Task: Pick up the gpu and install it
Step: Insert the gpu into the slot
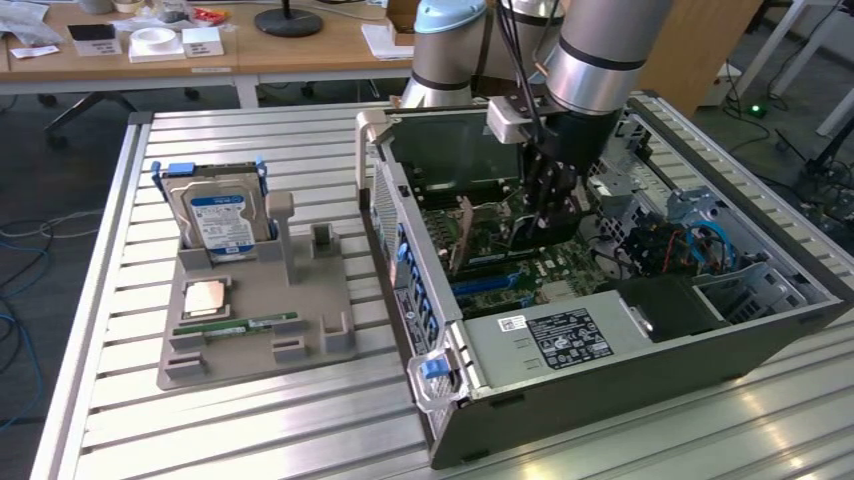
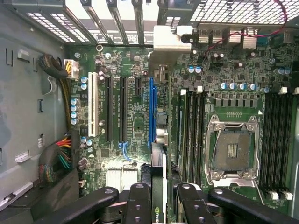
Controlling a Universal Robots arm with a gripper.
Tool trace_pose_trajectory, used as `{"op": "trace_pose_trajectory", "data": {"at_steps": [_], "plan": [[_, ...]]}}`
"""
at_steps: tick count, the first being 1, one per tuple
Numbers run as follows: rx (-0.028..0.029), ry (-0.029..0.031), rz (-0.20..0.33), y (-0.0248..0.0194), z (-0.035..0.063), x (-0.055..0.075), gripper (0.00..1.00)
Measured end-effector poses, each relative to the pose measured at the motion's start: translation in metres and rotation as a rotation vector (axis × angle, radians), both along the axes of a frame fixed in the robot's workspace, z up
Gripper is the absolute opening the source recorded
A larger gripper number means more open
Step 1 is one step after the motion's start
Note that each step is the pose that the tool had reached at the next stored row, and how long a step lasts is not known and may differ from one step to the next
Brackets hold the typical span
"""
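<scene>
Now my gripper [image 2: 159, 198] is the closest thing in the wrist view. Its black fingers [image 2: 139, 205] are pinching the gpu [image 2: 160, 168] from both sides. The gpu stands on its thin edge, and a green logo shows between the fingers. Its silver bracket [image 2: 172, 37] is at the far end, up against the back wall of the case, by the row of slot holes.

Under the gpu lies the green board [image 2: 133, 116]. The gpu runs along just beside the long blue slot [image 2: 151, 107]. I cannot tell if it is pushed into a slot or hanging just above one. 2 black slots and 1 white slot [image 2: 93, 105] sit off to one side of it. The square socket [image 2: 232, 151] sits on the other side.

In the exterior view, the arm [image 1: 601, 50] comes down into the open case [image 1: 641, 370], and the gripper is deep inside it. The case lies on its side on a table [image 1: 200, 440] made of metal strips. On the exterior view's left of the case is a grey tray [image 1: 254, 355]. A hard drive [image 1: 220, 220] stands up at the back of the tray. 1 small square chip [image 1: 204, 297] and 1 thin green stick [image 1: 234, 326] lie flat in front of the drive. Far behind are wooden desks [image 1: 267, 55] with small things on them.
</scene>
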State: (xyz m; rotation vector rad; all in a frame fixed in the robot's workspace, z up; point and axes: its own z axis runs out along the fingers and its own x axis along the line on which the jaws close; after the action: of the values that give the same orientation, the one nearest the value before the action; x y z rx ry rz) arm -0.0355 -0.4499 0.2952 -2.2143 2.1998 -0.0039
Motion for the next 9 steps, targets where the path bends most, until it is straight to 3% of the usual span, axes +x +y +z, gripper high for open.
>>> {"op": "trace_pose_trajectory", "data": {"at_steps": [9], "plan": [[0.0002,-0.0004,0.010,-0.0063,-0.0022,-0.0049,0.26]]}}
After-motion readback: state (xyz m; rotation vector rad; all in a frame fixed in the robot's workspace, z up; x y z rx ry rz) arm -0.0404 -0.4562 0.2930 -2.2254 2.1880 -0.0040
